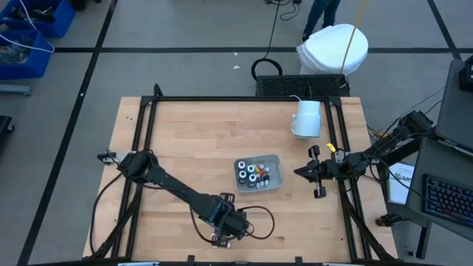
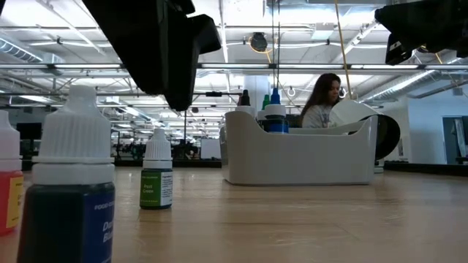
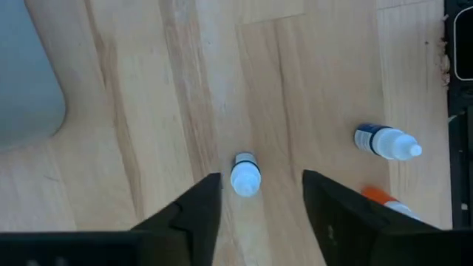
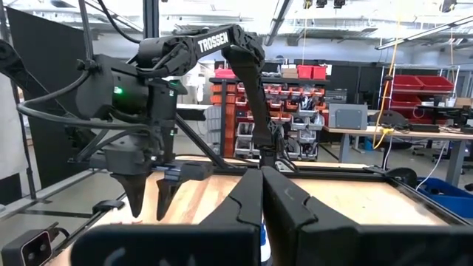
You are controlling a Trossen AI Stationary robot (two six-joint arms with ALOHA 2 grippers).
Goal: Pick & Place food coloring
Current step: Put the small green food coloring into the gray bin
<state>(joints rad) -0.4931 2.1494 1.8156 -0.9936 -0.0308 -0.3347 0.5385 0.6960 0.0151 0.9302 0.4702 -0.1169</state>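
left gripper hangs at the near edge of the bench, jaws apart either side of an upright bottle, gripping nothing. two more bottles stand just beside it. the tray already holds several bottles and pots. beyond it, right gripper waits, jaws closed and empty. partly done, i'd say.
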